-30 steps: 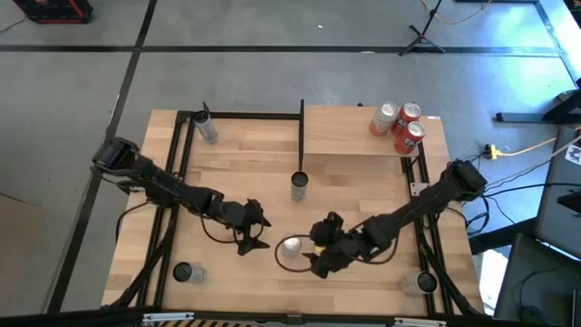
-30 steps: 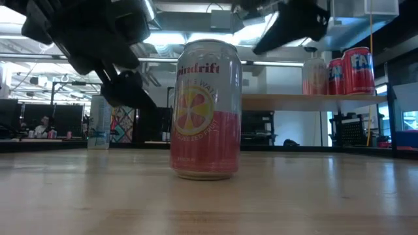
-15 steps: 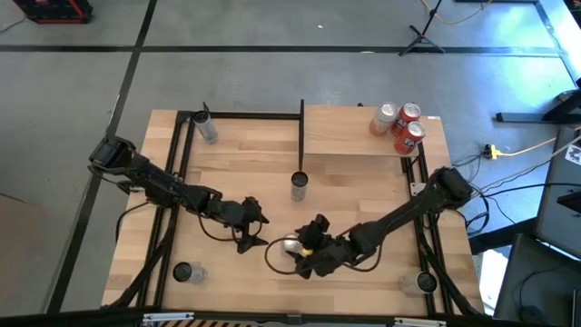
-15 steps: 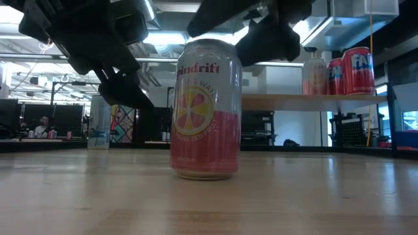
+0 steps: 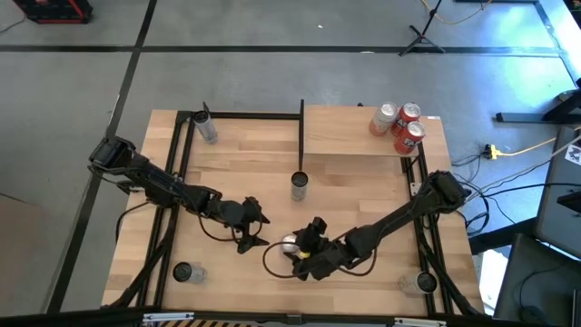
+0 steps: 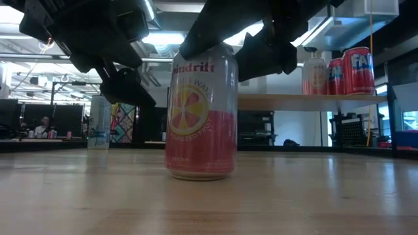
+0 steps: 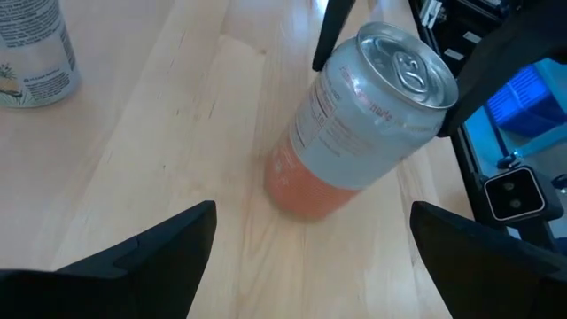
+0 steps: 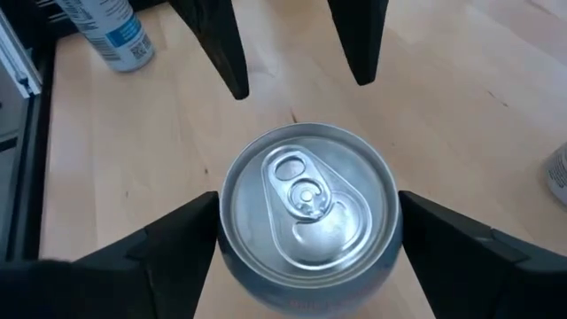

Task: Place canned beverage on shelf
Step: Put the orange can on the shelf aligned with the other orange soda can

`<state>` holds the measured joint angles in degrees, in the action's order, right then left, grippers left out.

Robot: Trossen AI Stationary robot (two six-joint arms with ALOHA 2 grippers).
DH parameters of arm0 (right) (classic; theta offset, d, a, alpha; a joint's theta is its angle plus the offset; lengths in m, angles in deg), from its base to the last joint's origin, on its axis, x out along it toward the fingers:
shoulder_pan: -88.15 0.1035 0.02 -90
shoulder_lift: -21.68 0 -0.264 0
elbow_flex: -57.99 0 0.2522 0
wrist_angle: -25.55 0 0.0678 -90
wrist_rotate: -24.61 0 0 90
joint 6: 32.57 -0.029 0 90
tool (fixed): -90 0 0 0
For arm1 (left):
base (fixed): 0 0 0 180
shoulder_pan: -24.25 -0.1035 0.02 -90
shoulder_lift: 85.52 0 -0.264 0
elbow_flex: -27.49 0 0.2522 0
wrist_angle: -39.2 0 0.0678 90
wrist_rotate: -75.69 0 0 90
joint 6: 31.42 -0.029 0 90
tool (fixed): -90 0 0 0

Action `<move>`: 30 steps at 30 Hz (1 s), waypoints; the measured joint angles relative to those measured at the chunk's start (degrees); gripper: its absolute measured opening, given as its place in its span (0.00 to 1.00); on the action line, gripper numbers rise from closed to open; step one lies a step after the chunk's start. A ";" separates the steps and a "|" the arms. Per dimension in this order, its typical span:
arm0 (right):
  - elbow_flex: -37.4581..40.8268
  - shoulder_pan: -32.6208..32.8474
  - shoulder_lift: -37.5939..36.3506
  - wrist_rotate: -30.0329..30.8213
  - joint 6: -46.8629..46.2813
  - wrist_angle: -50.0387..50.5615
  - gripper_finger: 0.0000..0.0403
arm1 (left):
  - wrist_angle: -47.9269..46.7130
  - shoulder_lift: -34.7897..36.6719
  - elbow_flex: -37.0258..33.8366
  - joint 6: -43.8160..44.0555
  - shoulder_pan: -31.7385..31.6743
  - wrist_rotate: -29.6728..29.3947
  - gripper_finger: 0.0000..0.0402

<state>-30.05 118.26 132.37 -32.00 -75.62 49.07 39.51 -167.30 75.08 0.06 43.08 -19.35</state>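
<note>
Pink-and-silver canned beverage (image 6: 200, 119) standing upright on the plank tabletop (image 5: 245, 173), near the table's front edge and between the two arms; in the low view it leans very slightly rather than sitting square. Right gripper (image 8: 306, 226) straddles the can from above: the right wrist view shows one dark finger (image 8: 168, 239) at each side of the lid, close against the can wall, jaws spread wide. Whether the pads already press the can cannot be told, so no grasp is claimed. Left gripper (image 5: 247, 229) waits just beside the can, released, its fingers parted with nothing between them. Shelf (image 5: 349, 132), the pale raised board at the table's far right corner, already carries two red cans (image 5: 400, 122) and a pink-and-silver one at its right end; the rest of the board is bare. Other loose cans stand elsewhere on the tabletop, one near the middle (image 5: 299, 186).

Progress, as judged: early stage. The can is reached and bracketed but not lifted; closing on it, raising it, carrying it across to the shelf and setting it down all remain.

Change from the earlier frames: the right arm has swung in from the can's right and lowered over it, and the can has shifted a little leftward in the low view. The left arm is unmoved.
</note>
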 joint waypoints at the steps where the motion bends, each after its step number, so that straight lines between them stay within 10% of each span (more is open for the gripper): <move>1: -0.02 -0.13 0.00 0.02 0.00 0.11 0.81 | 0.03 0.00 0.00 0.00 0.00 -0.01 0.93; 14: 0.31 -0.92 -2.88 -1.68 2.48 2.78 0.61 | 0.52 0.04 0.00 0.37 0.00 2.84 0.93; 30: 0.15 -0.91 -26.06 0.38 2.89 27.45 0.61 | 0.67 0.04 0.02 4.60 0.00 7.62 0.93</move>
<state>-29.90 117.35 106.31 -31.62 -72.73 76.52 40.18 -167.26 75.10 4.66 43.08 -11.73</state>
